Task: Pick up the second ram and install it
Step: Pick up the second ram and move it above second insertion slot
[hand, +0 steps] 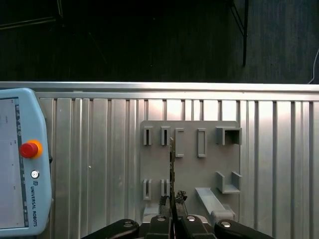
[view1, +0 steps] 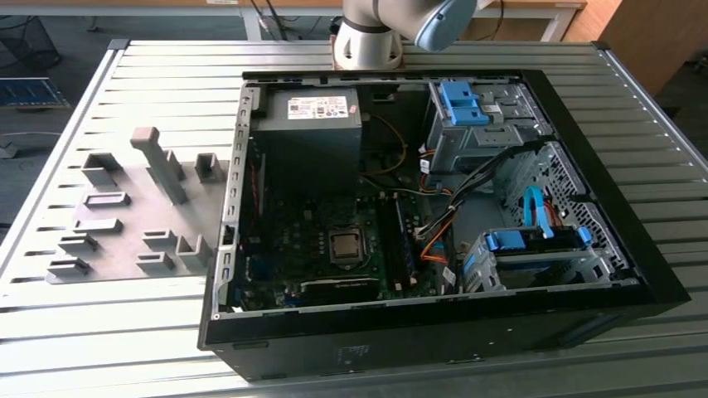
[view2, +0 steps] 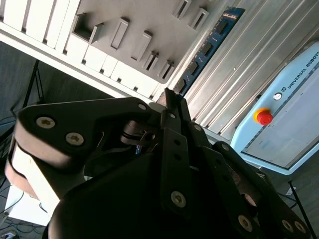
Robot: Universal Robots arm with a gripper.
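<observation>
Exterior view from across the room: a slatted metal bench [view1: 133,332] carries an open computer case [view1: 443,332], lying on its side with its insides facing up. Inside it I can see the boxy power supply [view1: 310,124] at the far end, the processor socket [view1: 346,246] in the middle of the board, and blue drive brackets [view1: 459,104] toward the exterior view's right. Just beside the case, on the exterior view's left, lies a grey holder plate [view1: 122,215] with small raised slots and one taller post. The arm [view1: 370,33] rises from the far edge of the bench.

In the second wrist view, the gripper [view2: 172,97] has its black fingers pressed together on the long edge of the second ram [view2: 209,42]. The blue-green stick with its row of dark chips lies level, crosswise to the fingers. Behind it are the holder plate [view2: 149,12] and the bench slats. A pale blue control pendant [view2: 284,119] with a red button [view2: 263,117] lies on the bench to one side.

In the first wrist view, the second ram [hand: 172,164] shows edge-on as a thin dark line running out from the gripper [hand: 172,201], in line with the holder plate [hand: 189,169] between two of its slots. Whether its far end touches the plate or hangs above it, I cannot tell. The pendant [hand: 20,164] and its red button [hand: 30,148] lie well apart from the plate.
</observation>
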